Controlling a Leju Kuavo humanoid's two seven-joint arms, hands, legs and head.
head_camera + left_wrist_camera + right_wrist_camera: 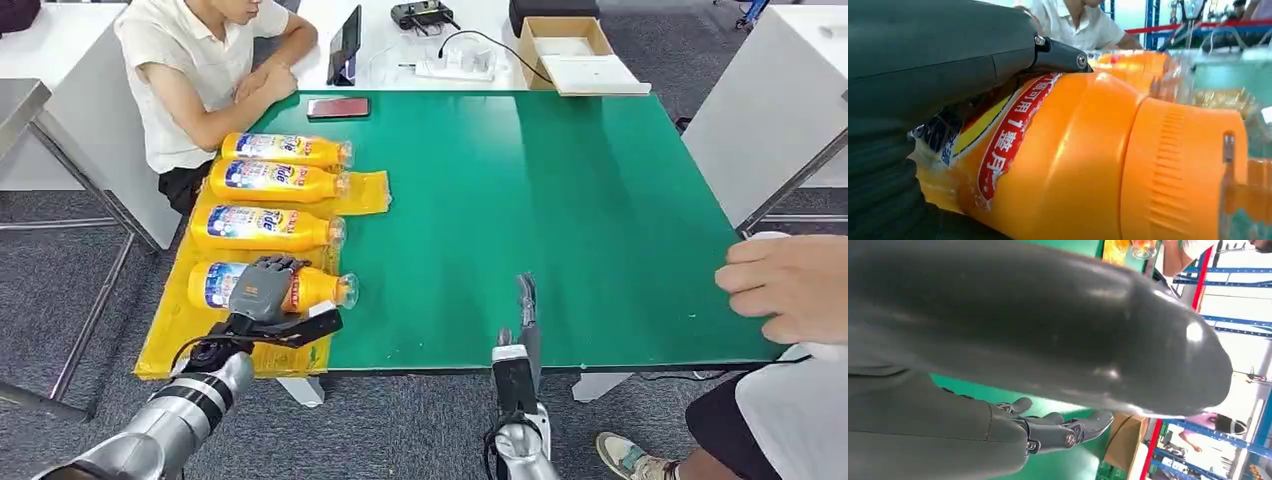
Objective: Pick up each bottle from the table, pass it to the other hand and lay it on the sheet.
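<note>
Head view: four orange plastic bottles lie in a row on the yellow sheet (170, 335) at the green tabletop (560, 220) edge; the left robot hand (262, 285) rests over the nearest orange bottle (320, 288). The right robot hand (527, 310) hovers empty, fingers extended.

Left wrist view: fingers (1060, 55) wrap the bottle's label.

Right wrist view: fingers (1068, 430) apart above green

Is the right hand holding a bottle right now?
No. The right hand hangs over the bare green table with nothing in it, while the left hand rests on the nearest bottle.
</note>
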